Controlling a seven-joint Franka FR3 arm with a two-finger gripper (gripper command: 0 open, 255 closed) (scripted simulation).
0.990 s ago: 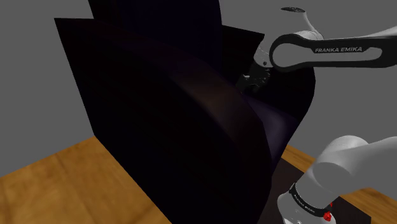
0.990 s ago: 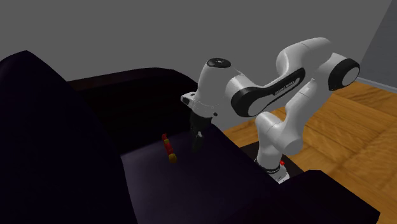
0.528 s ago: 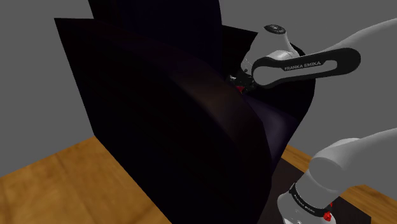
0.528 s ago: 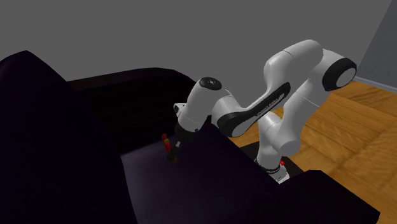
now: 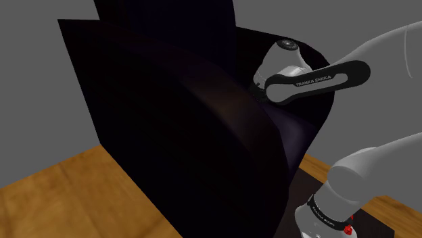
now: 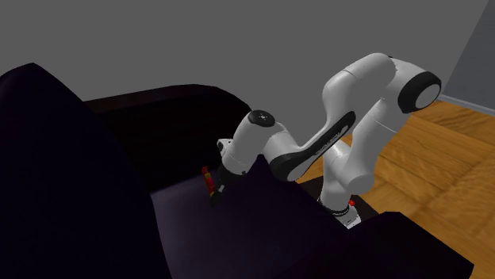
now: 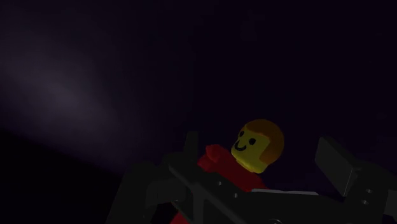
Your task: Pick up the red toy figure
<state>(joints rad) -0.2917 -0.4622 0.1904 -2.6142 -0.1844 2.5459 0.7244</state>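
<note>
So the reach looks pretty much done: the gripper is seen low at the dark sofa's flat cushion, right at the red toy figure, which is lying on that cushion close to an armrest. In the wrist view the figure's yellow head and red body are framed between the two fingers, which are spread a good bit wider than the toy, so the pincer is judged to be open with nothing clamped. Whether the toy is being touched can't be made out, it's too dim. What's left, as judged here: the jaws need to be closed on the body, then the lift. Neither is shown as done.

Room-wise it's tight-ish. The figure is hemmed in by the armrest on one side and a tall dark sofa part at the second exterior view's left, and the arm is bent low over the cushion's edge. Open space is found straight up, so the lift would probably be best taken vertically before anything sideways is tried. The wooden floor is well apart from the toy, so no trouble is expected there
</note>
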